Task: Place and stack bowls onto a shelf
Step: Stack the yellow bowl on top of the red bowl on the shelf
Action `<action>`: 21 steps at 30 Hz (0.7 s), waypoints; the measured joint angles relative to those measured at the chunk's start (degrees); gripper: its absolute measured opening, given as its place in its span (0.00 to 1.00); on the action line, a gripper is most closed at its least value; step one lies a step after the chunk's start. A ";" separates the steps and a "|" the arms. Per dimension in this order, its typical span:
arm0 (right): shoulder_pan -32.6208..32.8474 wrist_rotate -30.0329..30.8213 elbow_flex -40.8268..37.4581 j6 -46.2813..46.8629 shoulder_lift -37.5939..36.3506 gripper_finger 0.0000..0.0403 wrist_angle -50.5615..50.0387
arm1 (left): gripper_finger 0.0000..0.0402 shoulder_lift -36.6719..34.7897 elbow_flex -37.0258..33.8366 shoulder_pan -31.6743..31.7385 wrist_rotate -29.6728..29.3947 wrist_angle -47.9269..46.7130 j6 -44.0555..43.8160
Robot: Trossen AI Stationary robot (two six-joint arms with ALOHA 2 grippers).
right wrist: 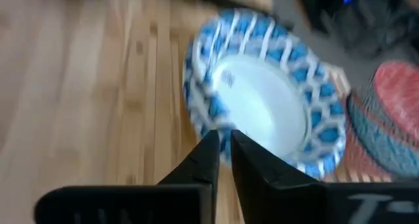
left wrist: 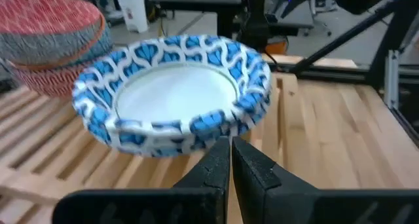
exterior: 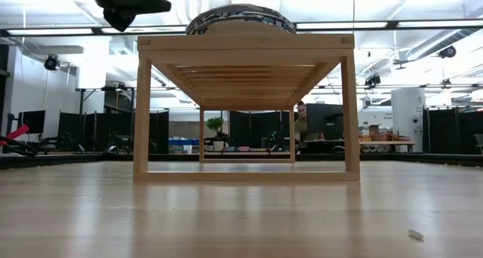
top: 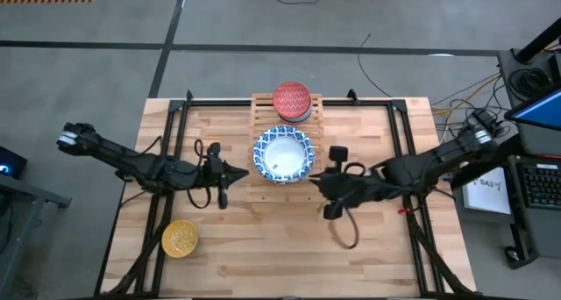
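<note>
The slatted wooden shelf stands at the table's far middle. A wide blue-patterned bowl with a white centre rests on the shelf's near end. A red bowl tops a small stack at the far end. The yellow bowl sits on the tabletop near the left front. My left gripper is shut, just left of the wide bowl's near rim. My right gripper is shut at the bowl's near-right rim. The other bowls are in view. My left gripper points level from the table's left at the wide bowl's near rim; I cannot tell whether it touches. My right gripper comes slanting down from the right, its tips over the bowl's rim; whether it touches cannot be told.
The low view shows the shelf as a raised rack on legs with a bowl on top and open space beneath. Black frame rails run along both table sides. Bare planks lie toward the near edge.
</note>
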 joint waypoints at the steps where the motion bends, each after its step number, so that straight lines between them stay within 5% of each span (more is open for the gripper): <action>1: -0.18 0.02 -3.63 -1.23 -2.22 0.05 5.58 | 0.00 0.30 0.00 0.25 -0.17 0.99 0.69; 4: -1.61 0.04 -13.90 -5.88 -7.63 0.03 23.11 | 0.00 0.96 0.01 0.77 -0.22 3.29 2.55; 8: -1.79 -0.13 -23.22 -7.53 -13.62 0.02 32.70 | 0.00 0.07 2.45 0.32 1.63 -2.47 -0.76; 16: 1.91 -1.77 -36.05 -8.97 -22.95 0.02 45.42 | 0.00 1.16 13.58 -1.19 25.86 -41.89 -31.40; 21: 4.12 -1.77 -40.26 -11.22 -24.98 0.02 51.16 | 0.00 5.18 13.99 -3.35 32.48 -60.05 -37.09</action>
